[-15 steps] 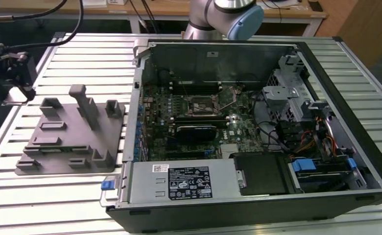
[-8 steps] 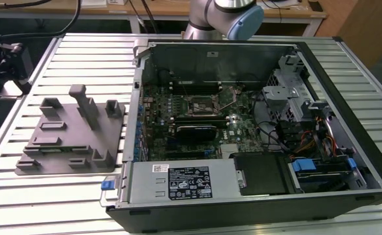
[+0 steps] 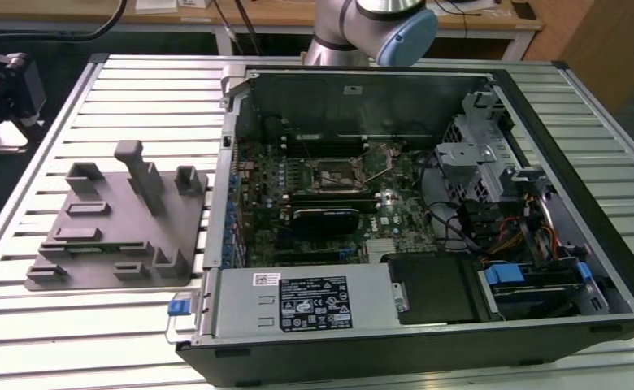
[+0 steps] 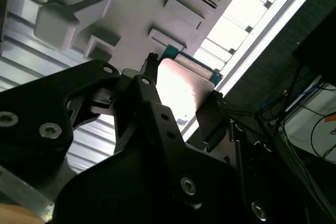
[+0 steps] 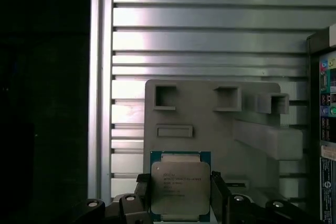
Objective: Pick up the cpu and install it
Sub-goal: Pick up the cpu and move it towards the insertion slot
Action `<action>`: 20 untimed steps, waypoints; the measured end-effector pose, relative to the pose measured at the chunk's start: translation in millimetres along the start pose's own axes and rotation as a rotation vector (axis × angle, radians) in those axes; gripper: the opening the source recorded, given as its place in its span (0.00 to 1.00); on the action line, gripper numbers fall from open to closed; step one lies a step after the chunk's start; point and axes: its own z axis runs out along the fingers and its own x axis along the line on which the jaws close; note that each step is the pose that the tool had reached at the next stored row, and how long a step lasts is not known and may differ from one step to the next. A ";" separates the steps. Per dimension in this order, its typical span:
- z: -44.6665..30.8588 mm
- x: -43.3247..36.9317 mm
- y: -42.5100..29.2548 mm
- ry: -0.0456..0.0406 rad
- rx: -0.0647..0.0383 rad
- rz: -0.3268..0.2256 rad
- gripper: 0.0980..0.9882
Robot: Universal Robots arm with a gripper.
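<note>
Between the two dark fingers (image 5: 218, 195) of the pincer (image 5: 180, 195) sits the cpu (image 5: 180, 184), a flat square chip with a silver metal top and a green edge. It is pinched by two opposite sides. In the second wrist view the cpu (image 4: 181, 90) glares white between those fingers (image 4: 211, 116). Gripping by the edges probably leaves the underside untouched and keeps the chip flat, which suits a part that must seat level in a socket.

Beyond the chip lies the grey fixture block (image 5: 220, 124) on the slatted metal tabletop (image 5: 210, 40); the chip seems lifted clear of it. In the exterior view the fixture block (image 3: 111, 236) rests at the exterior view's left, just beside the open computer case (image 3: 404, 357). The motherboard socket (image 3: 333, 172) lies toward the far middle of the case, well apart from the block.
</note>
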 end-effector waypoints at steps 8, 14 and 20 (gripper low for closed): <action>-7.4 -0.1 0.8 -0.0002 0.000 0.000 0.50; -7.5 -3.1 0.8 0.0000 0.000 0.000 0.50; -7.4 -12.5 0.9 0.0000 0.000 0.000 0.50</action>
